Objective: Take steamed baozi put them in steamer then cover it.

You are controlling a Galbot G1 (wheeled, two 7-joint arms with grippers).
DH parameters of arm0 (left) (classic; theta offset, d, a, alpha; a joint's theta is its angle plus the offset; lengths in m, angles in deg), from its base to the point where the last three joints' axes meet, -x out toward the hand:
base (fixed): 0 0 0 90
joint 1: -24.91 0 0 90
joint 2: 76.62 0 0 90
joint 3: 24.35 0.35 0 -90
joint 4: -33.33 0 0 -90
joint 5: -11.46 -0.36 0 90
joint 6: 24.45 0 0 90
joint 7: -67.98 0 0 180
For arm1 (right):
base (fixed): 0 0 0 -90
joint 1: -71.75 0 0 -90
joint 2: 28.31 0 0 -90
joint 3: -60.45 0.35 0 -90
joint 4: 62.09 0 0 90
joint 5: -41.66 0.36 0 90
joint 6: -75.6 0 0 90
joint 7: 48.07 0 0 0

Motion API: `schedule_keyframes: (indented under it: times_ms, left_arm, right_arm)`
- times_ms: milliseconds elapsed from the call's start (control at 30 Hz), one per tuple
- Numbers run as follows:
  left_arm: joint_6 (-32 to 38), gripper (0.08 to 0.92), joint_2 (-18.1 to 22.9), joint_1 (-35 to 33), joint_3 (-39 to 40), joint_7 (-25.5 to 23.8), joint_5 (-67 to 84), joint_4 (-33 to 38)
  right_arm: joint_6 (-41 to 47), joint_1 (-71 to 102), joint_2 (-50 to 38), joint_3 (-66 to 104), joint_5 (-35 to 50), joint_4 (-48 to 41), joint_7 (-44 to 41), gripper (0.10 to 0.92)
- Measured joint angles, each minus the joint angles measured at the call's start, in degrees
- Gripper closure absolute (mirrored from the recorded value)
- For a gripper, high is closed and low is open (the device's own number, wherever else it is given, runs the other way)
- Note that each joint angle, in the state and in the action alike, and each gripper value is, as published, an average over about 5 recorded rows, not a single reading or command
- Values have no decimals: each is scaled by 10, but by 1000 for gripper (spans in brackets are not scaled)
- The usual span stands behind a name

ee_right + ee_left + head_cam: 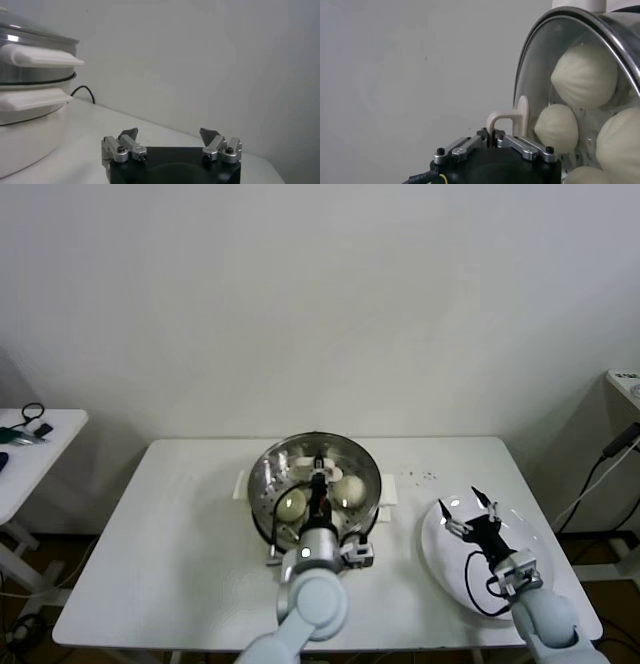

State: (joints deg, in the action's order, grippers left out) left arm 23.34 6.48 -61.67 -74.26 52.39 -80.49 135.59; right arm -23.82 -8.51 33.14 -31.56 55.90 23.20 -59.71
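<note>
- Head view: steamer (262, 476) sat near the bench's back edge, about mid-width; steamed baozi (292, 505) showed inside it through the glass lid (368, 469) lying on top. White plate (437, 556) lay by the right front corner.
- Head view: left gripper (318, 481) reached from the front edge over the steamer, pinched on the lid handle. Right gripper (467, 504) hovered above the plate, fingers spread, holding nothing.
- Left wrist view: left gripper (495, 134) was clamped on the cream lid handle (507, 119); baozi (584, 75) crowded behind the glass lid (542, 70).
- Right wrist view: right gripper (172, 136) was wide apart and empty; the steamer (30, 75) stood on the bench (150, 135), well apart.
</note>
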Motion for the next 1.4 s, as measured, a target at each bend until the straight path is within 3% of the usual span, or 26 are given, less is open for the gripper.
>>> schedule_keyframes:
  times_ms: [400,1133,1233,1400]
  left_arm:
    - [1,841,-7,-6,-3,17,12,-1]
    - [0,236,-62,-53,-10,-1,62,116]
    - [0,188,-75,-67,-17,1,72,140]
    - [0,178,-100,-93,-36,15,98,179]
  right_arm:
    - [5,-4,-6,-1,1,4,0,203]
    - [46,-3,-13,4,10,20,-1,203]
    - [54,-4,-14,4,7,20,0,203]
    - [63,-4,-13,5,5,23,-1,203]
